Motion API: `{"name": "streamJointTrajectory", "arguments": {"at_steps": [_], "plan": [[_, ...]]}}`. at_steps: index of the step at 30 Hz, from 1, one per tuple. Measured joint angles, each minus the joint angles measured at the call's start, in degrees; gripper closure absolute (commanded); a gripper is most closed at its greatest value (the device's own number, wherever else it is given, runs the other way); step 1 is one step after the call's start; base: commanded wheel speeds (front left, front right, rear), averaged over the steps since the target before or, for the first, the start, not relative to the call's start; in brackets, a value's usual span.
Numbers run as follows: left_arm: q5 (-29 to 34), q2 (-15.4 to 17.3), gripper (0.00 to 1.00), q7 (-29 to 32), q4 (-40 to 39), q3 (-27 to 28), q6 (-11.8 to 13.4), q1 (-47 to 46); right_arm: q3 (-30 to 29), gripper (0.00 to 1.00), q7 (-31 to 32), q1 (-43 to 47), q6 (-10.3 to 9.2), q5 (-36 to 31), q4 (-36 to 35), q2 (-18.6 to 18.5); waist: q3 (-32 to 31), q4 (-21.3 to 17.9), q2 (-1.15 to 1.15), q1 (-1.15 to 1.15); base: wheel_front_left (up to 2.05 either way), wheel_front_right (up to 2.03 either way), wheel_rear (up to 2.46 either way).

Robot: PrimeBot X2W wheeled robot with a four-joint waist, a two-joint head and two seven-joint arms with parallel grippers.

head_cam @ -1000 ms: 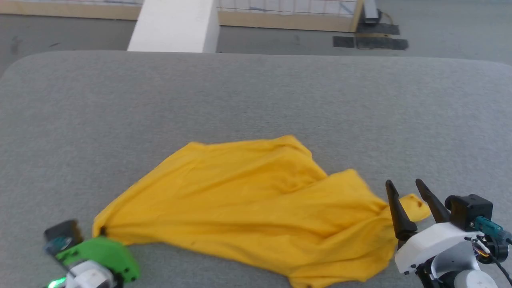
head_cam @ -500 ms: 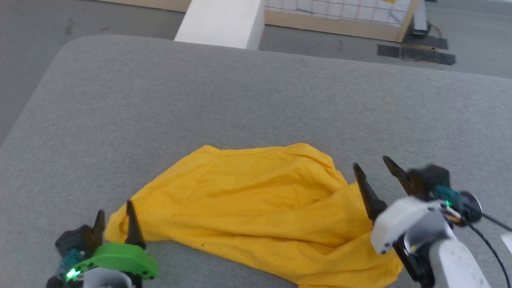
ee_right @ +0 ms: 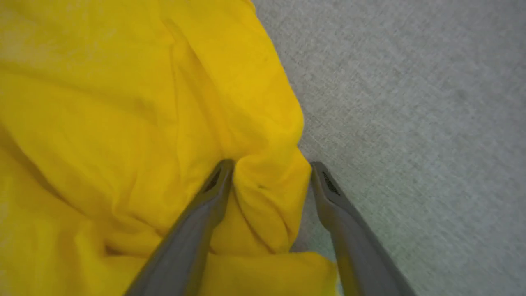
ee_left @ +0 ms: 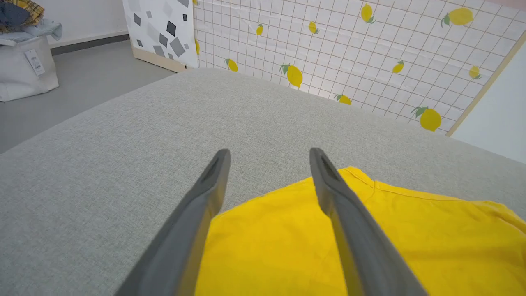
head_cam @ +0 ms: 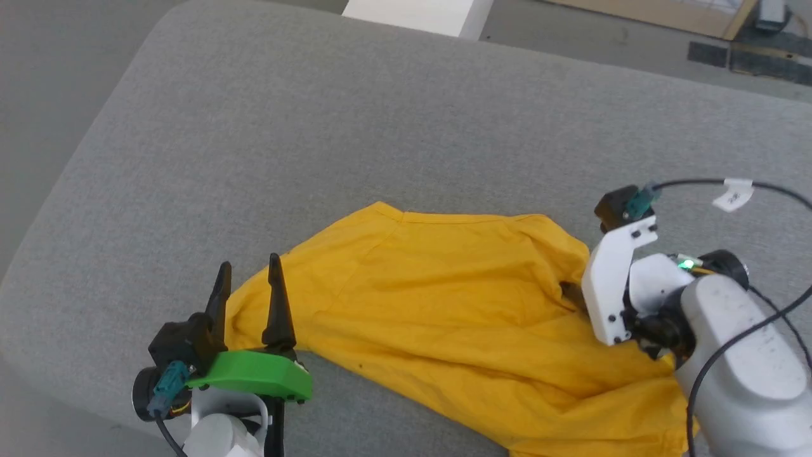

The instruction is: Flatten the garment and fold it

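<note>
Lower centre, right wrist view: right hand [ee_right: 271, 164] open astride a bunched fold of garment [ee_right: 123, 102], left hand [head_cam: 248, 261] open too; closing may trap doubled layers, defeating flattening.

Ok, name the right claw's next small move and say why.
Probably close the right claw: its fingers stand open astride a raised fold at the edge of the T-shirt, so shutting should pinch it for pulling flat. The left claw is open too, by the opposite end.

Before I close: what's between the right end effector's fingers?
A fold of the garment, in the right wrist view; the right end effector is open around it.
</note>
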Motion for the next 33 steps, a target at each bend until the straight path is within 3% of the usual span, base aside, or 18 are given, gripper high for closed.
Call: {"name": "streamJointTrajectory", "arguments": {"at_steps": [1, 4, 7, 9, 10, 15, 20, 28, 29, 30, 31, 33], "plan": [[0.03, -0.11, 0.00, 0.00, 0.24, 0.11, -0.24, -0.01, 0.32, 1.00, 1.21, -0.64, 0.01, 1.16, -0.21, -0.57, 0.31, 0.27, 0.00, 0.00, 0.00, 0.00, 0.00], [0.34, -0.33, 0.00, 0.00, 0.64, 0.56, -0.48, -0.02, 0.80, 1.00, 1.01, -1.69, 0.01, 1.68, -1.41, -2.07, 1.02, 0.63, 0.00, 0.00, 0.00, 0.00, 0.00], [0.62, -0.38, 0.00, 0.00, 0.97, 0.94, -0.92, -0.03, -0.22, 1.00, -3.41, -2.05, 0.04, -0.35, -2.31, -2.64, 1.13, 0.19, 0.00, 0.00, 0.00, 0.00, 0.00], [1.38, -0.41, 0.00, 0.00, 1.16, 1.04, -0.99, -0.08, -2.94, 1.00, -7.08, -2.53, 0.04, -2.86, -3.00, -3.23, 0.95, -0.27, 0.00, 0.00, 0.00, 0.00, 0.00], [1.83, -0.47, 0.00, 0.00, 1.40, 0.91, -1.31, -0.34, -8.81, 1.00, -12.13, -3.70, 0.03, -8.56, -4.36, -4.74, 0.55, -1.09, 0.00, 0.00, 0.00, 0.00, 0.00], [1.83, -0.53, 0.00, 0.00, 2.25, -0.02, -1.94, -0.88, -18.89, 1.00, -15.58, -3.58, 0.03, -18.27, -7.71, -6.43, -0.12, -2.54, 0.00, 0.00, 0.00, 0.00, 0.00], [1.85, -0.56, 0.00, 0.00, 2.88, -0.63, -2.24, -1.09, -27.93, 1.00, -14.13, 0.58, 0.03, -23.72, -11.40, -4.52, -0.66, -4.18, 0.00, 0.00, 0.00, 0.00, 0.00], [2.26, -0.59, 0.00, 0.00, 4.12, -1.87, -3.20, -2.61, -31.19, 1.00, -9.96, 7.75, 0.03, -21.90, -10.56, 0.41, -0.45, -6.45, 0.00, 0.00, 0.00, 0.00, 0.00], [2.26, -0.59, 0.00, 0.00, 4.45, -2.15, -3.30, -2.89, -31.32, 0.91, -9.99, 8.12, 0.03, -21.42, -10.49, 1.26, -0.38, -6.80, 0.00, 0.00, 0.00, 0.00, 0.00], [2.34, -0.59, 0.00, 0.00, 4.77, -2.52, -3.47, -3.15, -31.33, 0.51, -10.54, 8.42, 0.03, -20.91, -10.55, 2.04, -0.33, -7.17, 0.00, 0.00, 0.00, 0.00, 0.00], [2.34, -0.60, 0.00, 0.00, 5.04, -2.70, -3.55, -3.36, -31.37, 0.00, -11.28, 8.67, 0.03, -20.39, -10.62, 2.76, -0.32, -7.50, 0.00, 0.00, 0.00, 0.00, 0.00], [2.49, -0.60, 0.00, 0.00, 6.01, -3.28, -3.92, -4.04, -31.64, 0.00, -13.76, 9.35, 0.03, -19.68, -11.15, 4.20, -0.40, -8.38, 0.00, 0.01, 0.00, 0.00, 0.00]]}}
